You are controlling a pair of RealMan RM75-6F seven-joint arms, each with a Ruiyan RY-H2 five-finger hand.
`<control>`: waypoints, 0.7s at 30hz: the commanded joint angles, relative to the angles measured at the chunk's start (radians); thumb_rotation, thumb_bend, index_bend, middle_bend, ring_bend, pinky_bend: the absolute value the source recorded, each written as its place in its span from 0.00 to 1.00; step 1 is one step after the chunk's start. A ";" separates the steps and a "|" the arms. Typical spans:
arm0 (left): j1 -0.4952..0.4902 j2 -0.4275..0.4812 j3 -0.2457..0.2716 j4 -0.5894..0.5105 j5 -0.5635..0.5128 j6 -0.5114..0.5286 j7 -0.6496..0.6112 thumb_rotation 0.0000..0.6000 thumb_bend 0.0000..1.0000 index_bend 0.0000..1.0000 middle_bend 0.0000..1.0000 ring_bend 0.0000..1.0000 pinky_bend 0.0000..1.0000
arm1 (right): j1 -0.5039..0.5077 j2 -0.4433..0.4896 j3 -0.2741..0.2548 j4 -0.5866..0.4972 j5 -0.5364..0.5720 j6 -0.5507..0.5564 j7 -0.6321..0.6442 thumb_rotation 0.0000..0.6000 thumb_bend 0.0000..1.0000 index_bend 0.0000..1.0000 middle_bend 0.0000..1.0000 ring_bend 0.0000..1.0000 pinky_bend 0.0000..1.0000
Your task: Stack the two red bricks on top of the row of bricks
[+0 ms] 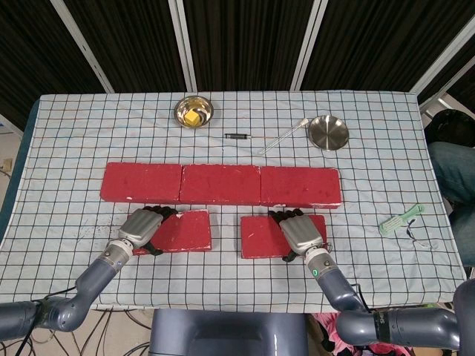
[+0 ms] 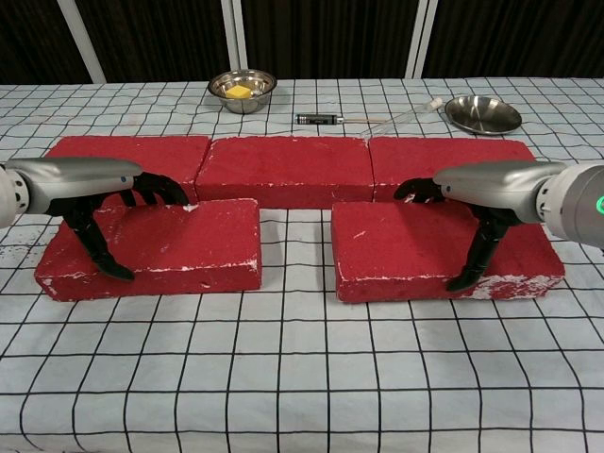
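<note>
Three red bricks lie end to end in a row (image 1: pixel 221 184) (image 2: pixel 283 165) across the middle of the checked cloth. In front of it two loose red bricks rest flat on the cloth. My left hand (image 1: pixel 142 226) (image 2: pixel 80 184) spans the left end of the left brick (image 1: pixel 184 230) (image 2: pixel 179 245), its fingers over the far edge and its thumb on the near face. My right hand (image 1: pixel 299 231) (image 2: pixel 491 184) holds the right part of the right brick (image 1: pixel 258 236) (image 2: pixel 406 250) the same way.
Behind the row stand a steel bowl (image 1: pixel 194 111) holding something yellow, a black pen-like stick (image 1: pixel 237 136), a thin white-tipped rod (image 1: pixel 286 137) and an empty steel dish (image 1: pixel 328 132). A green brush (image 1: pixel 401 219) lies near the table's right edge.
</note>
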 commanded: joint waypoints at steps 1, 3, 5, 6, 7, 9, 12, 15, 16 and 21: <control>-0.002 -0.003 0.002 0.005 0.005 0.000 -0.002 1.00 0.30 0.20 0.26 0.17 0.32 | -0.002 0.001 -0.001 0.001 0.001 0.001 0.003 1.00 0.02 0.09 0.18 0.15 0.11; -0.002 -0.004 0.004 0.007 0.007 0.001 -0.003 1.00 0.30 0.20 0.26 0.17 0.32 | -0.004 0.003 -0.002 0.000 0.000 0.001 0.004 1.00 0.02 0.09 0.18 0.15 0.11; -0.001 -0.005 0.007 0.009 0.009 0.006 -0.002 1.00 0.30 0.20 0.26 0.17 0.32 | -0.005 0.005 -0.003 -0.002 -0.002 0.002 0.004 1.00 0.02 0.09 0.18 0.15 0.11; 0.000 -0.004 0.009 0.008 0.010 0.008 -0.003 1.00 0.30 0.20 0.26 0.17 0.32 | -0.005 0.005 -0.003 -0.003 -0.003 0.003 0.005 1.00 0.02 0.09 0.18 0.15 0.11; 0.001 -0.004 0.009 0.007 0.010 0.010 -0.005 1.00 0.30 0.20 0.26 0.17 0.32 | -0.005 0.005 -0.003 -0.003 -0.004 0.003 0.006 1.00 0.02 0.09 0.18 0.15 0.11; 0.000 -0.001 0.010 0.006 0.008 0.008 -0.006 1.00 0.31 0.20 0.26 0.17 0.32 | -0.005 0.005 -0.002 -0.003 -0.004 0.001 0.008 1.00 0.02 0.09 0.18 0.15 0.11; -0.002 0.003 0.012 0.007 0.004 0.005 -0.006 1.00 0.30 0.20 0.26 0.17 0.32 | -0.004 0.004 -0.001 0.001 -0.002 0.000 0.009 1.00 0.02 0.09 0.18 0.15 0.11; -0.003 0.006 0.010 0.007 0.003 0.005 -0.012 1.00 0.31 0.20 0.26 0.17 0.32 | -0.003 0.003 0.000 0.004 0.001 -0.003 0.010 1.00 0.02 0.09 0.18 0.15 0.11; -0.003 0.007 0.010 0.007 0.004 0.005 -0.015 1.00 0.30 0.20 0.26 0.17 0.32 | -0.003 0.003 0.000 0.005 0.002 -0.003 0.008 1.00 0.02 0.09 0.18 0.15 0.11; -0.002 0.014 0.012 0.002 0.015 0.006 -0.024 1.00 0.30 0.20 0.26 0.17 0.32 | -0.003 0.004 0.003 -0.001 0.000 0.002 0.010 1.00 0.02 0.09 0.18 0.15 0.11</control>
